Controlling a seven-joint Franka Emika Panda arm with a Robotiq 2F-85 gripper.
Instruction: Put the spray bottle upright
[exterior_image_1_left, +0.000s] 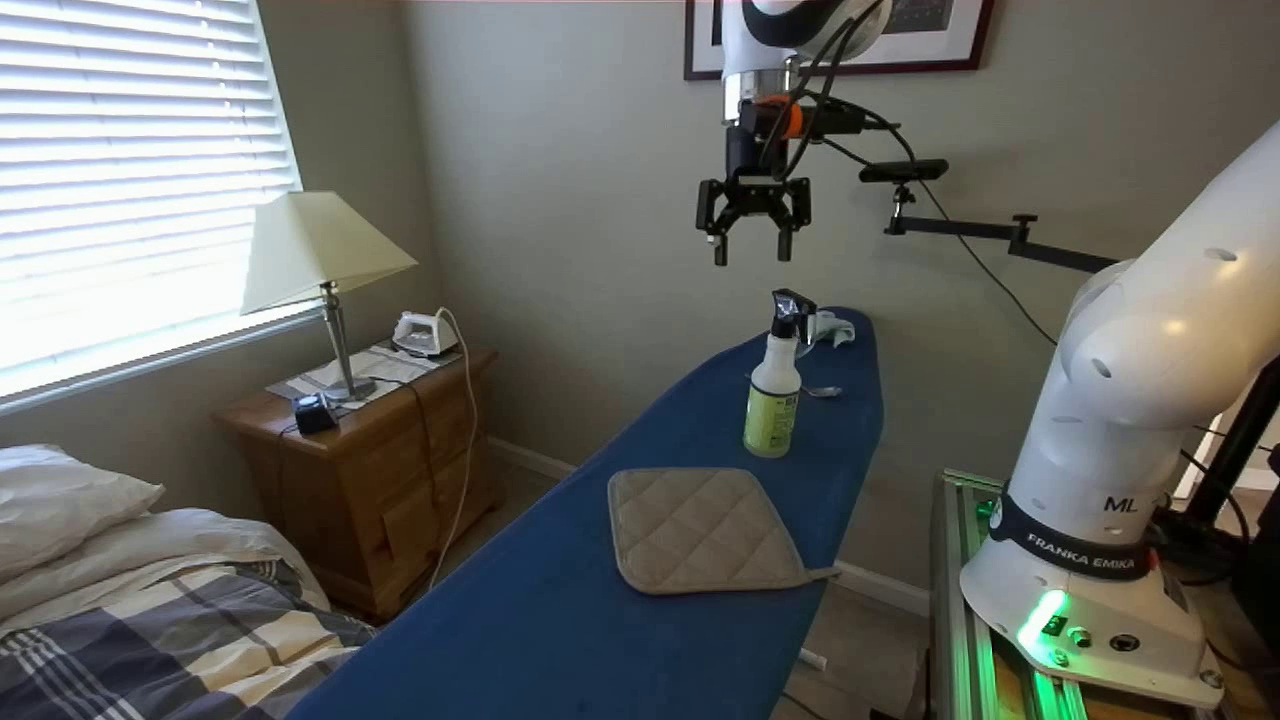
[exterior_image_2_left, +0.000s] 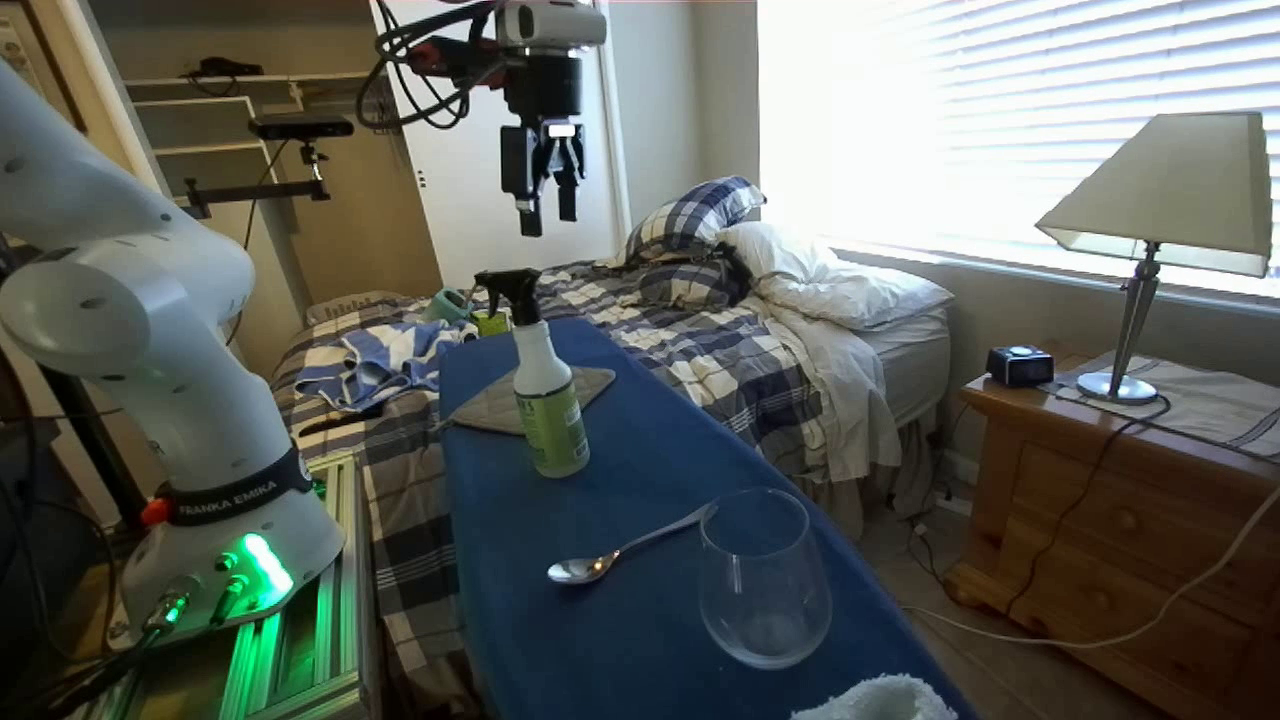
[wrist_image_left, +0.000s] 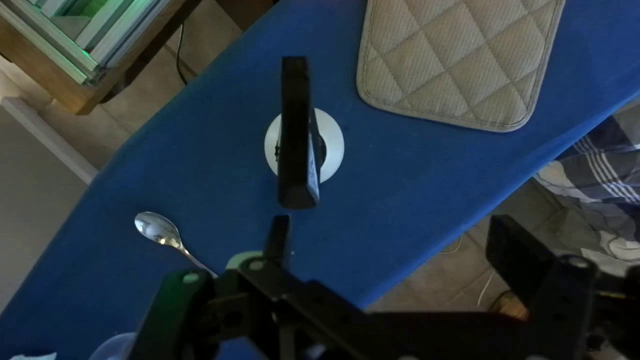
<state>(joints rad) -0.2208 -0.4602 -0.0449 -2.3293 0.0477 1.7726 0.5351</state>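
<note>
The spray bottle stands upright on the blue ironing board in both exterior views. It has a white upper body, a pale green label and a black spray head. In the wrist view the spray bottle shows from above, its black head over the round white shoulder. My gripper is open and empty in both exterior views, fingers pointing down. It hangs above the bottle's height, apart from it. In the wrist view the gripper's fingertips are wide apart, with the bottle beyond the left finger.
A tan quilted pad lies on the ironing board beside the bottle. A spoon, a stemless glass and a white cloth are on the board too. A nightstand with a lamp and a bed stand nearby.
</note>
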